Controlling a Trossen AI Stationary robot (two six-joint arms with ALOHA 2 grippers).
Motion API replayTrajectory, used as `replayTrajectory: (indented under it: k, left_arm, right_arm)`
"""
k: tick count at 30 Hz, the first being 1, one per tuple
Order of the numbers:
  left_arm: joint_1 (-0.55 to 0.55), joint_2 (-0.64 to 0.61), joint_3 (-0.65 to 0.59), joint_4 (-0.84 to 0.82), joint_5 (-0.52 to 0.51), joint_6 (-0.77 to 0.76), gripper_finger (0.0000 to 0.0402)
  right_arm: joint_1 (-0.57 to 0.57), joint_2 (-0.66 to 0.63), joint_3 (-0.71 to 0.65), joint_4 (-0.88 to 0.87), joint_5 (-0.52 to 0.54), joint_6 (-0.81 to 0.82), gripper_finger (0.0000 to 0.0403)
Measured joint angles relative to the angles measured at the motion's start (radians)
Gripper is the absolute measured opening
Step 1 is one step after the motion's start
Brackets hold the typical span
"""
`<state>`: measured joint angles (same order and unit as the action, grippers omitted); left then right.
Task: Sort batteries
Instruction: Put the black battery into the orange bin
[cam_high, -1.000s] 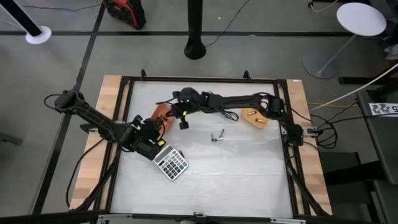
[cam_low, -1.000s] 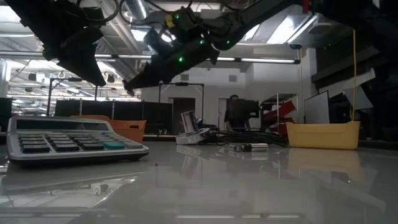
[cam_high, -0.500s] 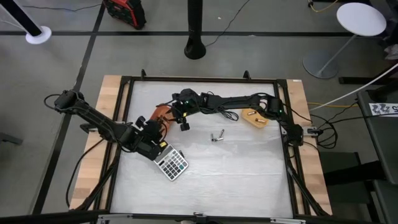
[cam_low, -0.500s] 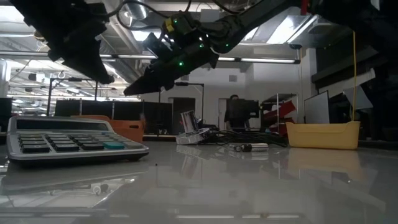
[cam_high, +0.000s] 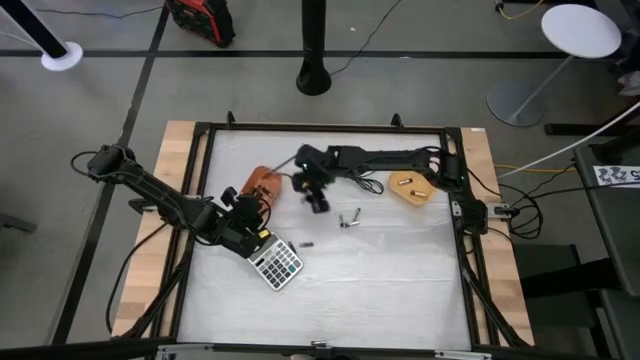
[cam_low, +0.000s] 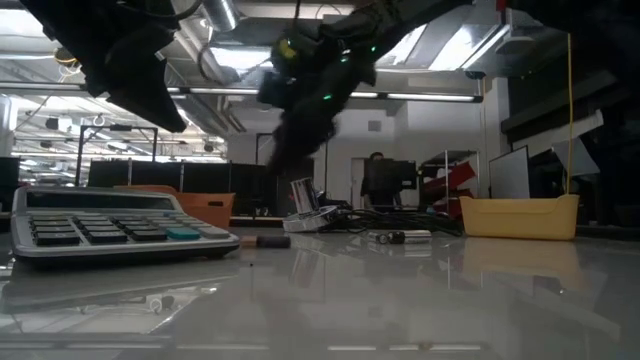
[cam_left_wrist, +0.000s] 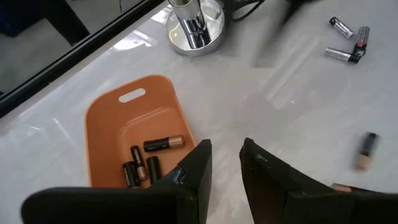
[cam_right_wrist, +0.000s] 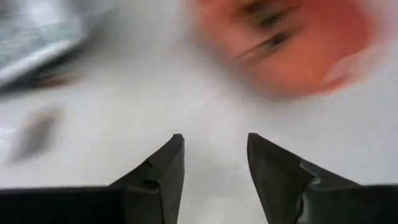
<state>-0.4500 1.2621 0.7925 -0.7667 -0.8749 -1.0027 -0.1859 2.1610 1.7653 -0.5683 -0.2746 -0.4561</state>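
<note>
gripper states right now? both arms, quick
Left gripper: almost shut, empty, above the orange plastic tray of batteries.
Right gripper: open, empty, above the white table.

The white table carries a calculator, orange tray, yellow tray and loose batteries.

Orange tray motion-blurred.

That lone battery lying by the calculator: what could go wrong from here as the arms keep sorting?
The battery lies loose on the smooth table, so a nudge could roll it off course or against the calculator. The right gripper hangs open between the orange tray and three more batteries; a sweep could scatter those. The left gripper, almost shut above the calculator, might bump it.
</note>
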Motion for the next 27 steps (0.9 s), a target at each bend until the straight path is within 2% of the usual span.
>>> replayTrajectory:
  k: [3,4,6,11,15,22,27]
  left_arm:
    - [0.000,0.000,0.000,-0.001,0.000,0.009,0.0076]
    - [0.000,0.000,0.000,-0.002,0.000,0.009,0.0076]
    - [0.000,0.000,0.000,-0.003,0.000,0.012,0.0076]
    - [0.000,0.000,0.000,-0.002,0.000,0.015,0.0076]
    - [0.000,0.000,0.000,-0.003,0.000,0.015,0.0076]
    - [0.000,0.000,0.000,-0.003,0.000,-0.019,0.0076]
    - [0.000,0.000,0.000,-0.001,0.000,-0.022,0.0076]
  right_arm:
    - [0.028,-0.011,-0.001,-0.179,-0.215,0.024,0.0158]
    - [0.043,-0.012,-0.009,-0.201,-0.257,0.025,0.0155]
    - [0.084,-0.013,-0.050,-0.193,-0.269,0.033,0.0149]
    - [0.201,-0.011,-0.173,-0.103,-0.129,0.035,0.0137]
    - [0.274,-0.010,-0.207,-0.073,-0.120,0.039,0.0136]
    - [0.350,-0.010,-0.208,-0.040,-0.099,0.137,0.0136]
    - [0.383,-0.002,-0.209,0.003,0.114,0.199,0.0136]
